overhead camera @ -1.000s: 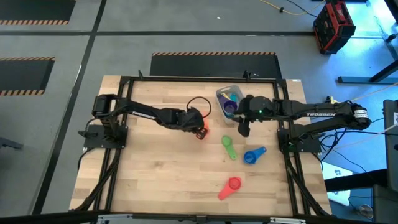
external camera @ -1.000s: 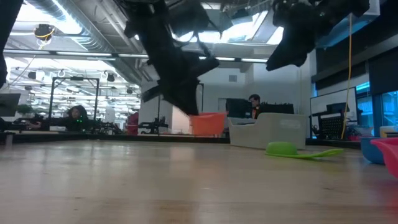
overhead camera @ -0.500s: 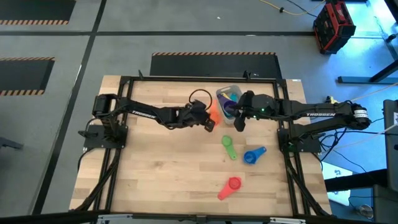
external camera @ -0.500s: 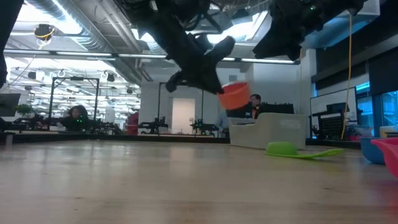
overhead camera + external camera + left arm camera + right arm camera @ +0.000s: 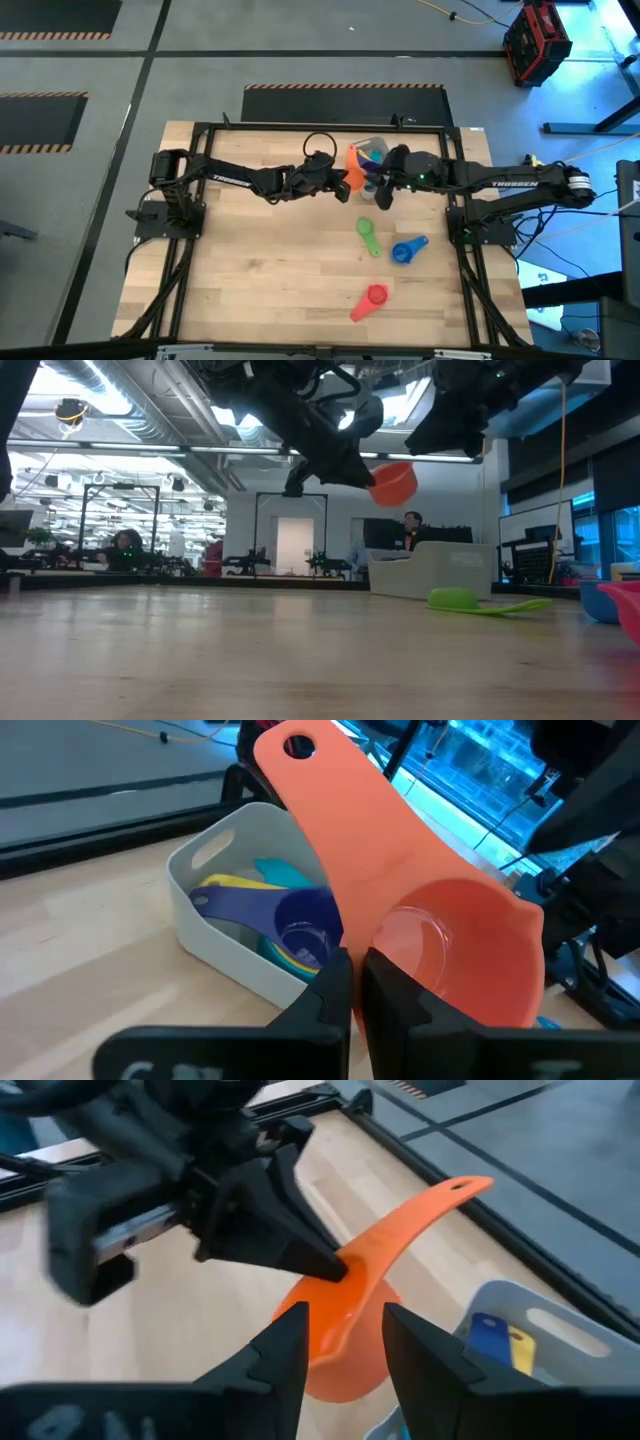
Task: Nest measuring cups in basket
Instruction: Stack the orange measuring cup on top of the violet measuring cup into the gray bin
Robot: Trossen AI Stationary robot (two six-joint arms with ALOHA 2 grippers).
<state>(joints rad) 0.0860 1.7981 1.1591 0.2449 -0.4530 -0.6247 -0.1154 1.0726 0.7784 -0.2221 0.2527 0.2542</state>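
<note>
pale wooden table (image 5: 250,270) is filling a black frame on a grey floor, with an office room and seated people (image 5: 125,545) showing beyond. left gripper (image 5: 337,182) is hovering above the table just beside the basket (image 5: 215,935), its fingers clamped on the rim of the orange cup (image 5: 455,955). right gripper (image 5: 383,195) is hanging near the basket's other side, fingers apart. purple (image 5: 300,920), yellow and light blue cups are lying in the basket. green cup (image 5: 367,236), dark blue cup (image 5: 405,249) and red cup (image 5: 372,298) are lying on the wood.
</note>
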